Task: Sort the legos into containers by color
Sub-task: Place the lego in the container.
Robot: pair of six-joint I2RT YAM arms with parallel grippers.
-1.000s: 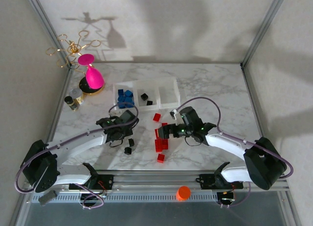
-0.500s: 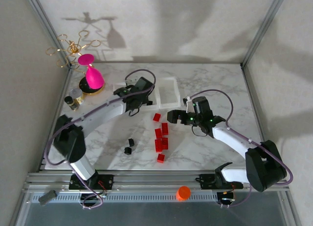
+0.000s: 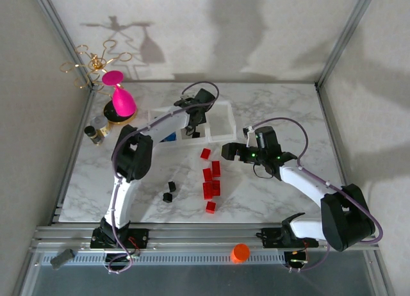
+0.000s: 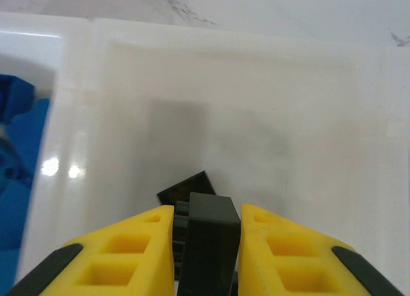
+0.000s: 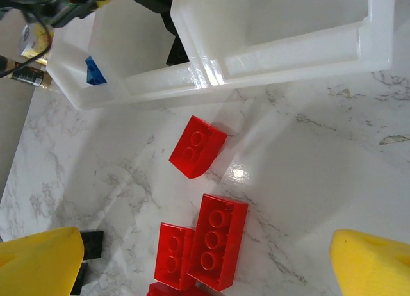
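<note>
Marble table [image 3: 275, 116] carries two white robot arms at work over a scatter of toy bricks. Left arm [image 3: 160, 125] reaches far across to the clear three-bin tray [image 3: 225, 137] at the back. Its left gripper [image 4: 206, 222] hangs over the middle bin [image 4: 269, 104], yellow fingers [image 4: 138, 245] pinched narrow on a black brick [image 4: 206, 238]. A second black brick [image 4: 184, 188] lies on the bin floor just beneath. Right arm [image 3: 301, 177] stretches in from the other side, its right gripper [image 3: 231, 152] spread wide and holding nothing, poised above the table just in front of the tray's right bin. A pink goblet [image 3: 122, 98] stands beyond the tray's left end. Blue bricks [image 4: 13, 136] sit in the left bin. Red bricks [image 3: 210, 180] lie loose on the marble in front of the tray, between the two arms, and two black bricks [image 3: 170, 191] rest apart to their left.
</note>
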